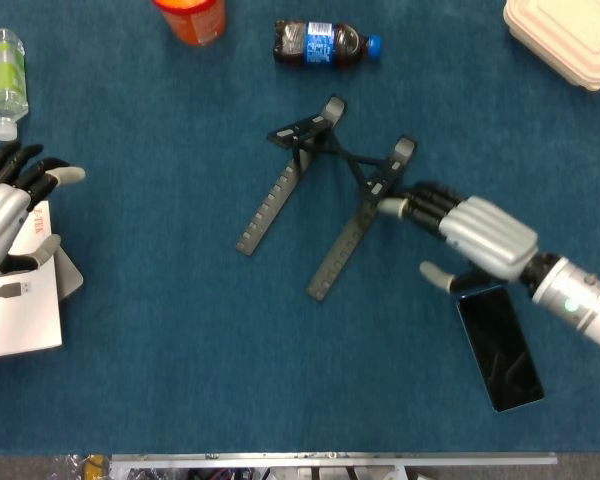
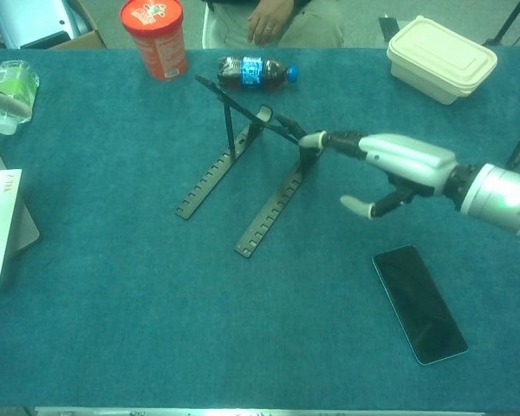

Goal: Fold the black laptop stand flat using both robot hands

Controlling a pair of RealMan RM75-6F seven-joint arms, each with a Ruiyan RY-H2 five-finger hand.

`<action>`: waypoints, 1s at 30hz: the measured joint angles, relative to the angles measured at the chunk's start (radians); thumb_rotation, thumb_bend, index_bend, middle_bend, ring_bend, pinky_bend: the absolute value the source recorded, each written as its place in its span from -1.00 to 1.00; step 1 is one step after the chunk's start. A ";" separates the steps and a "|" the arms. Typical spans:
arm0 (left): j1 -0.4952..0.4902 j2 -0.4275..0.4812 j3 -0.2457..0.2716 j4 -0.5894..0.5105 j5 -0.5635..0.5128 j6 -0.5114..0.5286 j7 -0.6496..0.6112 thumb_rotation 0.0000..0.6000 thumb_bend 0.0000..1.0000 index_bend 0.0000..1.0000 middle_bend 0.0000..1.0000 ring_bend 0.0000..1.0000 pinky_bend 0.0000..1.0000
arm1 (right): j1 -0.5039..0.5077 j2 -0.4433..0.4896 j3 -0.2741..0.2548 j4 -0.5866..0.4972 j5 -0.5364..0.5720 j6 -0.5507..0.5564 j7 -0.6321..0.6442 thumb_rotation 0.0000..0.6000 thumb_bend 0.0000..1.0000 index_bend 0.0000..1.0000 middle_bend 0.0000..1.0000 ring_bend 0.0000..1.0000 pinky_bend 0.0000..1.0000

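On the blue tabletop (image 1: 180,340), the black slatted metal laptop stand (image 2: 243,165) stands unfolded; the right robot hand (image 1: 470,235), fingers extended, grasps nothing, only touching it, and the left robot hand (image 1: 5,215) is released, well apart.

Red lettering runs along the edge of the white box (image 1: 20,300) at the counter's left, too blurred to read. The soda bottle (image 1: 325,43) has a blue label, its print likewise illegible.
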 measured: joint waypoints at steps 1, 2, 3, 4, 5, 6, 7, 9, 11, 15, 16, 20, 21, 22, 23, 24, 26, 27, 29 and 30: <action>0.001 0.001 0.000 -0.001 -0.001 0.000 0.000 1.00 -0.29 -0.63 -0.66 -0.88 -0.95 | 0.002 0.000 -0.008 -0.008 -0.011 -0.003 0.002 1.00 -0.16 -1.00 -1.00 -1.00 -1.00; 0.001 0.002 0.000 -0.001 -0.001 0.001 0.000 1.00 -0.29 -0.63 -0.66 -0.88 -0.95 | 0.005 0.000 -0.014 -0.016 -0.020 -0.007 0.004 1.00 -0.16 -1.00 -1.00 -1.00 -1.00; 0.002 0.003 0.000 -0.002 -0.001 0.002 0.001 1.00 -0.28 -0.63 -0.66 -0.88 -0.95 | 0.011 -0.002 -0.020 -0.024 -0.028 -0.016 0.007 1.00 -0.16 -1.00 -1.00 -1.00 -1.00; 0.002 0.003 0.001 -0.003 -0.001 0.003 0.001 1.00 -0.28 -0.63 -0.66 -0.88 -0.95 | 0.015 -0.005 -0.021 -0.027 -0.031 -0.023 0.008 1.00 -0.16 -1.00 -1.00 -1.00 -1.00; 0.003 0.004 0.001 -0.004 -0.001 0.003 0.001 1.00 -0.28 -0.63 -0.66 -0.88 -0.95 | 0.021 -0.011 -0.021 -0.029 -0.031 -0.031 0.009 1.00 -0.16 -1.00 -1.00 -1.00 -1.00; 0.003 0.005 0.001 -0.006 0.000 0.005 0.002 1.00 -0.28 -0.63 -0.66 -0.88 -0.95 | 0.028 -0.019 -0.019 -0.030 -0.031 -0.042 0.012 1.00 -0.16 -1.00 -1.00 -1.00 -1.00; 0.004 0.006 0.001 -0.009 0.002 0.007 0.004 1.00 -0.28 -0.63 -0.66 -0.88 -0.95 | 0.033 -0.027 -0.017 -0.030 -0.030 -0.050 0.013 1.00 -0.16 -1.00 -1.00 -1.00 -1.00; 0.005 0.008 0.001 -0.013 0.004 0.011 0.006 1.00 -0.28 -0.63 -0.66 -0.88 -0.95 | 0.047 -0.048 -0.007 -0.026 -0.024 -0.071 0.015 1.00 -0.16 -1.00 -1.00 -1.00 -1.00; 0.008 0.012 0.002 -0.018 0.006 0.018 0.008 1.00 -0.28 -0.63 -0.66 -0.88 -0.95 | 0.060 -0.071 0.006 -0.017 -0.013 -0.092 0.018 1.00 -0.16 -1.00 -1.00 -1.00 -1.00; 0.017 0.021 0.003 -0.024 0.009 0.031 0.009 1.00 -0.29 -0.63 -0.66 -0.88 -0.95 | 0.089 -0.130 0.049 0.031 0.040 -0.146 0.018 1.00 -0.16 -1.00 -1.00 -1.00 -1.00; 0.019 0.023 0.004 -0.025 0.009 0.035 0.009 1.00 -0.29 -0.63 -0.66 -0.88 -0.95 | 0.095 -0.142 0.058 0.044 0.054 -0.158 0.017 1.00 -0.16 -1.00 -1.00 -1.00 -1.00; 0.027 0.028 0.005 -0.024 0.009 0.044 0.005 1.00 -0.29 -0.63 -0.66 -0.88 -0.95 | 0.116 -0.179 0.097 0.096 0.117 -0.204 0.002 1.00 -0.16 -1.00 -1.00 -1.00 -1.00; 0.028 0.029 0.006 -0.023 0.009 0.044 0.004 1.00 -0.29 -0.63 -0.66 -0.88 -0.95 | 0.118 -0.181 0.104 0.101 0.127 -0.207 -0.002 1.00 -0.16 -1.00 -1.00 -1.00 -1.00; 0.030 0.030 0.006 -0.021 0.008 0.045 0.001 1.00 -0.29 -0.63 -0.66 -0.88 -0.95 | 0.118 -0.182 0.108 0.104 0.134 -0.207 -0.006 1.00 -0.16 -1.00 -1.00 -1.00 -1.00; 0.031 0.030 0.007 -0.018 0.008 0.045 0.000 1.00 -0.29 -0.63 -0.66 -0.88 -0.95 | 0.117 -0.179 0.112 0.104 0.140 -0.205 -0.010 1.00 -0.16 -1.00 -1.00 -1.00 -1.00; 0.031 0.030 0.007 -0.016 0.007 0.045 -0.002 1.00 -0.29 -0.63 -0.66 -0.88 -0.95 | 0.116 -0.175 0.113 0.103 0.143 -0.202 -0.012 1.00 -0.16 -1.00 -1.00 -1.00 -1.00; 0.031 0.028 0.007 -0.009 0.005 0.043 -0.008 1.00 -0.29 -0.63 -0.66 -0.88 -0.95 | 0.111 -0.164 0.115 0.098 0.147 -0.194 -0.017 1.00 -0.16 -1.00 -1.00 -1.00 -1.00; 0.030 0.026 0.006 -0.007 0.006 0.041 -0.010 1.00 -0.29 -0.63 -0.66 -0.88 -0.95 | 0.108 -0.155 0.116 0.093 0.149 -0.187 -0.020 1.00 -0.16 -1.00 -1.00 -1.00 -1.00; 0.028 0.021 0.006 -0.003 0.010 0.038 -0.012 1.00 -0.29 -0.63 -0.66 -0.88 -0.95 | 0.102 -0.139 0.118 0.084 0.154 -0.177 -0.023 1.00 -0.16 -1.00 -1.00 -1.00 -1.00; 0.026 0.019 0.006 -0.003 0.011 0.037 -0.012 1.00 -0.29 -0.63 -0.66 -0.88 -0.95 | 0.098 -0.129 0.120 0.077 0.157 -0.170 -0.026 1.00 -0.16 -1.00 -1.00 -1.00 -1.00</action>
